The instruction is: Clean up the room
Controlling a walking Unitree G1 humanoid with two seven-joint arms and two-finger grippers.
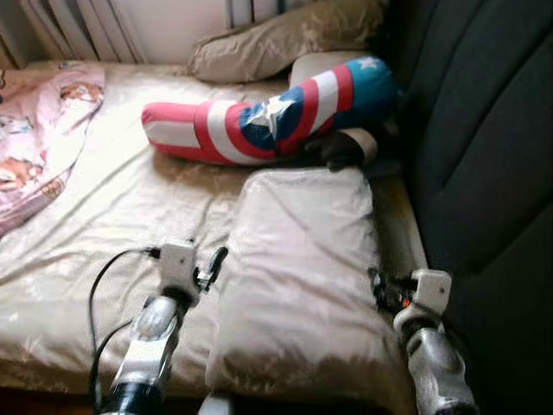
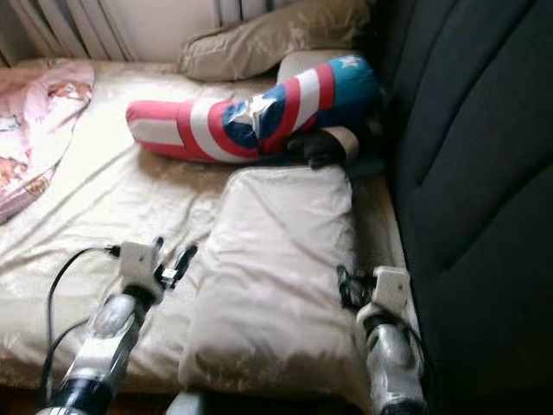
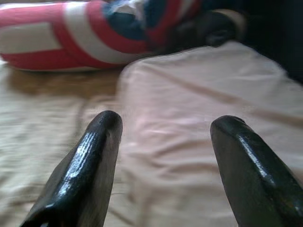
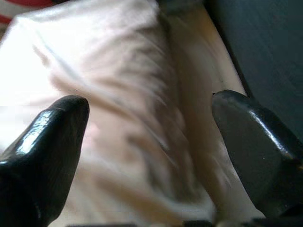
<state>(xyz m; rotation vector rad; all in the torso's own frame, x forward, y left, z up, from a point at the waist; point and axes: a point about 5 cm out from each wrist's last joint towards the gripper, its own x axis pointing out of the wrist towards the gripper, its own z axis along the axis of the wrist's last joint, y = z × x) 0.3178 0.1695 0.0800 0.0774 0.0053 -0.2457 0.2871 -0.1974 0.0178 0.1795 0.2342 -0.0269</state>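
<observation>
Pillow (image 1: 298,277) between both arms; left gripper (image 3: 163,156) and right gripper (image 4: 151,142) gape wide, so pinch opposite edges evenly.

A big cream pillow (image 1: 298,268) is lying flat on the bed (image 1: 104,225), close to the dark headboard (image 1: 484,138). A long red, white and blue star pillow (image 1: 268,112) is lying just behind it.

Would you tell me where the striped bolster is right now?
The striped bolster lies across the bed, beyond the beige pillow, its blue end against the dark headboard on the right.
</observation>
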